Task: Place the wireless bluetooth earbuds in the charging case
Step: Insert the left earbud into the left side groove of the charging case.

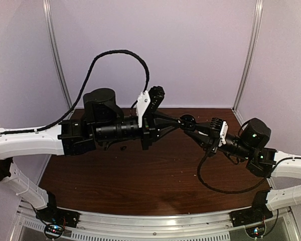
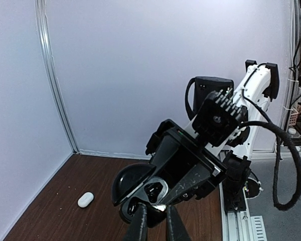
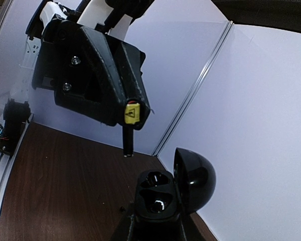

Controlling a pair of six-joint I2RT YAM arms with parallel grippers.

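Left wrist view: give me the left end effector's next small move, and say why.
Probably ease the left end effector toward the hollows of the black case, which the right end effector holds with its lid open. The left end effector pinches a small black piece, likely an earbud, close by the case but not yet seated.

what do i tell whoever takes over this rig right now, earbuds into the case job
Right gripper: shut on the black charging case, held above the table, lid open, two hollows exposed.
Left gripper: shut on a small black piece, apparently an earbud, in the air just by the case.
A white oval piece lies on the table; cannot tell what it is.
Done: case held open, one piece in grip.
To do: seat it in a hollow, then the second earbud. Whether either hollow is filled, I cannot tell.
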